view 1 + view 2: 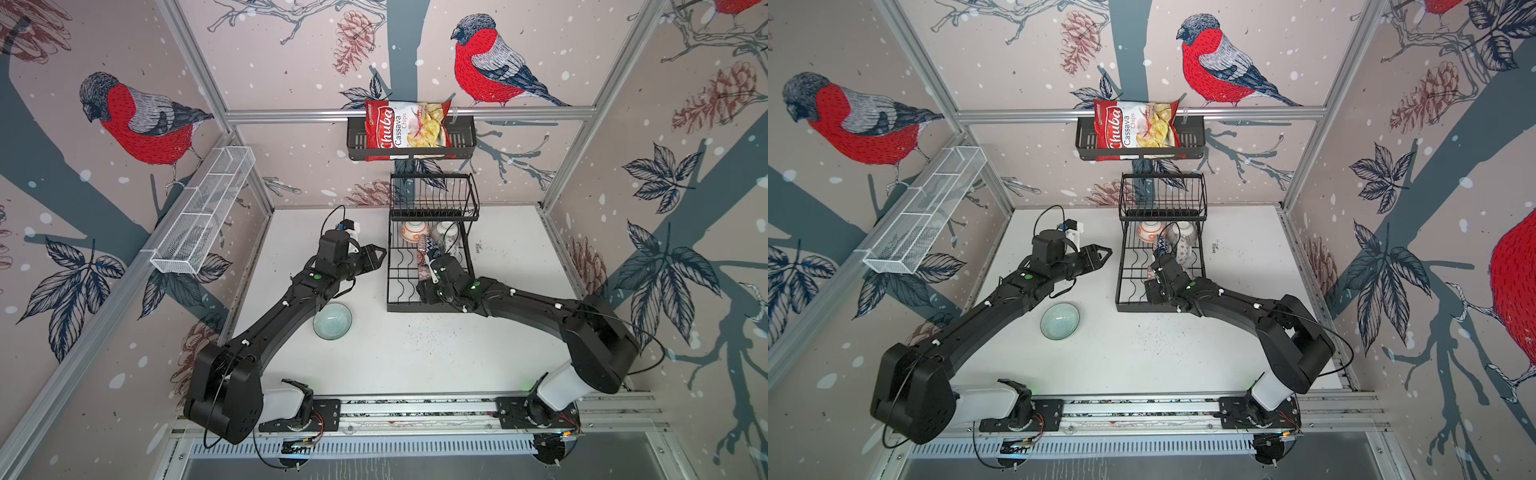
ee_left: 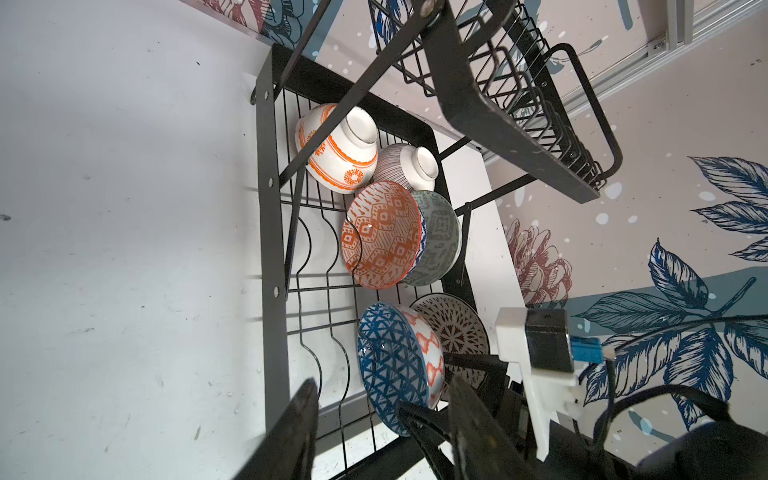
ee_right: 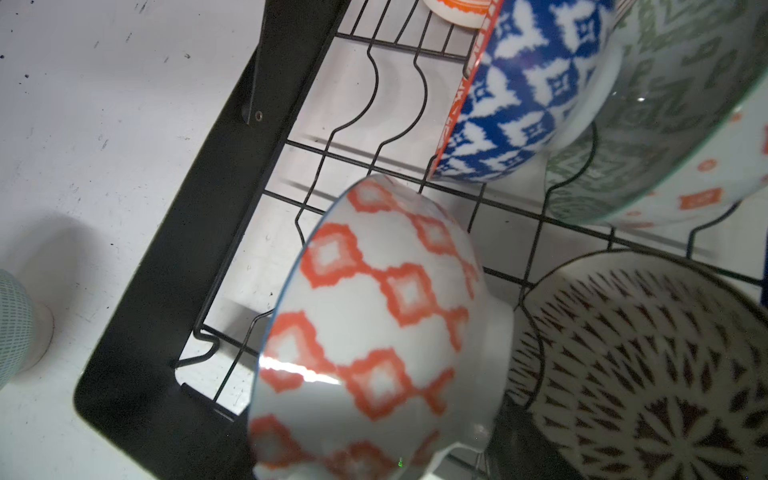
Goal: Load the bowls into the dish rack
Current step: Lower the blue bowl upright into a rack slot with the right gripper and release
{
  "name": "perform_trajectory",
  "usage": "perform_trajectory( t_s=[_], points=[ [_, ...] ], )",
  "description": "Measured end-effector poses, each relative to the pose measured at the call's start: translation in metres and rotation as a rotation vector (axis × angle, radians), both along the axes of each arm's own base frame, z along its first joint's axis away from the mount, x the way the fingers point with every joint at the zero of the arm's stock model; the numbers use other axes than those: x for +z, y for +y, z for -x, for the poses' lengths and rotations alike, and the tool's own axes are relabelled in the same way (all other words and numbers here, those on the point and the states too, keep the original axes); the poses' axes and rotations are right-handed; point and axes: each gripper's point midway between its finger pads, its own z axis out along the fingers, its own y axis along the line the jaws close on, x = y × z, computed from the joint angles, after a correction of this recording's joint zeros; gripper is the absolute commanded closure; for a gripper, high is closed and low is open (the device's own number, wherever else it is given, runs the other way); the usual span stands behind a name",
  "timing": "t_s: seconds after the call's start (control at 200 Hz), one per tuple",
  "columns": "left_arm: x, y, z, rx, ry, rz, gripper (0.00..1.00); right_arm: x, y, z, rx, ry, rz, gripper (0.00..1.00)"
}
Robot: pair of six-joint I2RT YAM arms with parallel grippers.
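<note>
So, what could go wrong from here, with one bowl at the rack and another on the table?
1. The orange-diamond bowl is tilted on edge in the dish rack at the right gripper, close beside the black-patterned bowl. If released badly, it may tip or knock that bowl.
2. The pale green bowl sits on the table right beside the left arm. A swing of that arm could push it.
</note>
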Motion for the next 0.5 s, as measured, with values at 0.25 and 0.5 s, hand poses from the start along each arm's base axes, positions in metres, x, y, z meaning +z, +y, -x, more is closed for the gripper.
perform_trajectory(
  t_s=[0.25,0.5],
  points=[
    [-0.0023,0.0017,0.0042,-0.006,0.0,-0.001,0.49,-0.003,0.0032,-0.0033,-0.025,0.002,-0.029,0.37],
    [-0.0029,0.0037,0.0074,-0.005,-0.001,-0.001,0.49,-0.0023,0.0018,-0.0023,-0.042,0.001,-0.051,0.27]
  ],
)
